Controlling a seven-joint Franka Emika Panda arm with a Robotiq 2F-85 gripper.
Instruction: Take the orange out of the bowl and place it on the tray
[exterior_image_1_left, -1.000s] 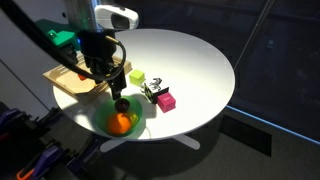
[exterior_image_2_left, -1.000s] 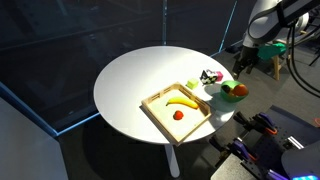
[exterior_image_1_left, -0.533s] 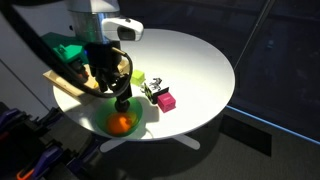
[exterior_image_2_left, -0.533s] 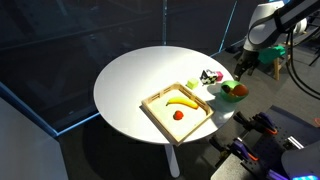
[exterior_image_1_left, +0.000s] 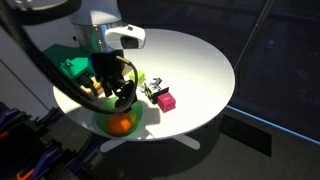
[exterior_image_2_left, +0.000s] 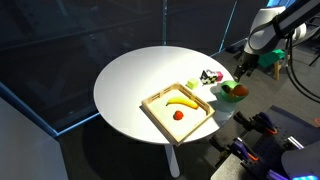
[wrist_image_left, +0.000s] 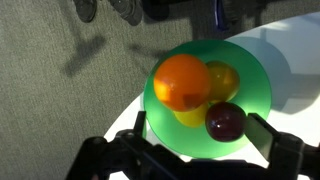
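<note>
The orange sits in the green bowl, left of center in the wrist view, piled on top of the other fruit. It touches a paler yellow fruit to its right, and a dark red-brown fruit lies at the lower right of the bowl. The robot's fingers enter from the bottom edge of that view, spread wide to either side of the bowl and holding nothing. They are above the fruit, and no contact with it can be seen.

In an exterior view the bowl stands at the rim of the round white desk, right of center in the frame. The light wooden tray is just beside it to the left. A banana and a small red item lie in the tray.

From the opposite side, the arm hangs over the bowl at the lower left of the frame. A yellow-green block and a magenta block rest near it on the desk, toward the center.
</note>
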